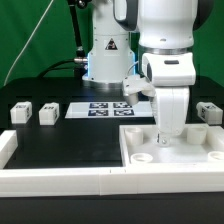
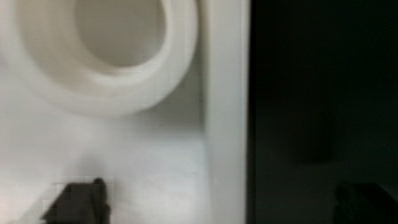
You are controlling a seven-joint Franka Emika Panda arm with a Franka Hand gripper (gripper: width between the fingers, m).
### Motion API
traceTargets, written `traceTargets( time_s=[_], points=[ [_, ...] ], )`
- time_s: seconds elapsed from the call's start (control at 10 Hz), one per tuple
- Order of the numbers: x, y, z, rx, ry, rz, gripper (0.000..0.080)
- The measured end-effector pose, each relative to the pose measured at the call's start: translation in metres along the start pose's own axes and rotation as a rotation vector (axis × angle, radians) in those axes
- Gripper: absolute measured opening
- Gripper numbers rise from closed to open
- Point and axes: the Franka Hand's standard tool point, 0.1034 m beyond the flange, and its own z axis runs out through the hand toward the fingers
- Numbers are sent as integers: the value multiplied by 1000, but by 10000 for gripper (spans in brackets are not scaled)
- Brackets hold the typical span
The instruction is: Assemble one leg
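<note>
The large white tray-like part (image 1: 190, 150) lies at the exterior view's right. My gripper (image 1: 165, 137) hangs straight down at its far rim. In the wrist view the gripper (image 2: 219, 206) is open. One dark fingertip (image 2: 75, 202) is over the white tray surface (image 2: 125, 140) below a round socket (image 2: 107, 35). The other fingertip is over the black table, so the jaws straddle the tray's edge and nothing is held. Two small tagged legs (image 1: 20, 113) (image 1: 47, 115) lie at the exterior view's left. A third leg (image 1: 209, 112) lies at the far right.
The marker board (image 1: 105, 108) lies in the middle behind the gripper. A low white wall (image 1: 60, 181) runs along the front and up the left side (image 1: 6, 146).
</note>
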Motion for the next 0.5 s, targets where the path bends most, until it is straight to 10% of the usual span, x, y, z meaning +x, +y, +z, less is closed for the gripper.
traceTargets(
  time_s=[0.5],
  points=[
    [16, -5, -15, -18, -6, 96, 648]
  ],
)
